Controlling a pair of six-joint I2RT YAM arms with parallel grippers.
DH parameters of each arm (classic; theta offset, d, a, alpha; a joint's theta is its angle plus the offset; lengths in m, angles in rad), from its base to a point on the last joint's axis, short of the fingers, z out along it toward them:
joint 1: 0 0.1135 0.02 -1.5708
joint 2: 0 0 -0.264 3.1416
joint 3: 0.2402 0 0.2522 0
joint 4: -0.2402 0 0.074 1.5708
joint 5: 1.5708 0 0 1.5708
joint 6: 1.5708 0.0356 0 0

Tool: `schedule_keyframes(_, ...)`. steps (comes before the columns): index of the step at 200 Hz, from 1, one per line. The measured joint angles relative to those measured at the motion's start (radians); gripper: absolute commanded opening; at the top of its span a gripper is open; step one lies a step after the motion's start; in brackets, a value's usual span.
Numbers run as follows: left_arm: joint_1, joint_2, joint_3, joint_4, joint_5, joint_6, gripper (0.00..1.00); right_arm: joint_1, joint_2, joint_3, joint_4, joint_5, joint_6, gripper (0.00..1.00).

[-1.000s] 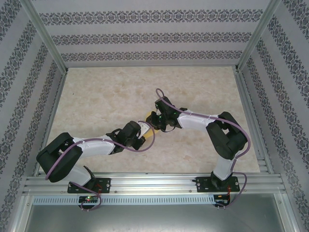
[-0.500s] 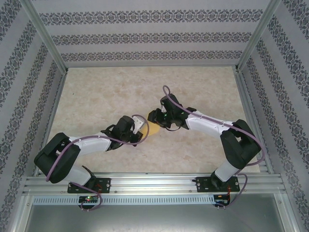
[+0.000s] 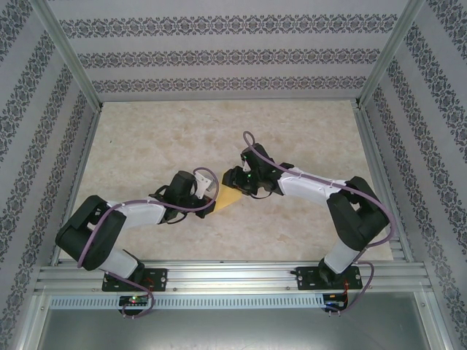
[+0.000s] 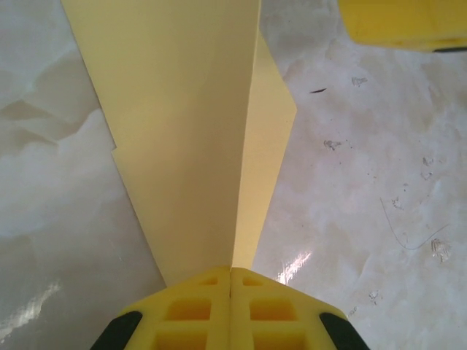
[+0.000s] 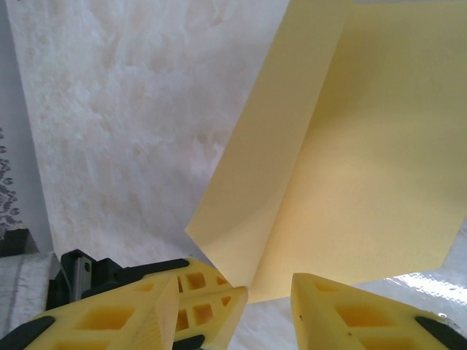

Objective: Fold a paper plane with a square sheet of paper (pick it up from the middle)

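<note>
paper (image 4: 190, 131): thin, matt, smooth | table (image 4: 365, 204): glossy, marble-look | gripper fingers (image 5: 343, 313): matt plastic | frame (image 3: 233, 275): brushed metal

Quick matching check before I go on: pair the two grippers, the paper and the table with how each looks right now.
Things:
1. left gripper
2. right gripper
3. yellow paper
4. table

States:
A. pale marbled surface
B. jaws apart
C. folded, with a long crease
D. clamped shut on the paper

Pairs: 1-D, 2-B, 3-C, 4-A
</note>
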Motion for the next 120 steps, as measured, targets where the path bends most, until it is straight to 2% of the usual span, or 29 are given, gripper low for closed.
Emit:
schedule_keyframes(68,0.011,0.005,-0.004,0.002,0.039,-0.011,0.00,0.003,0.110,0.114,-0.031,-0.001,0.000,0.49)
schedule_keyframes(120,0.037,0.015,-0.005,0.014,0.074,-0.038,0.00,0.012,0.133,0.148,-0.046,-0.001,-0.004,0.44)
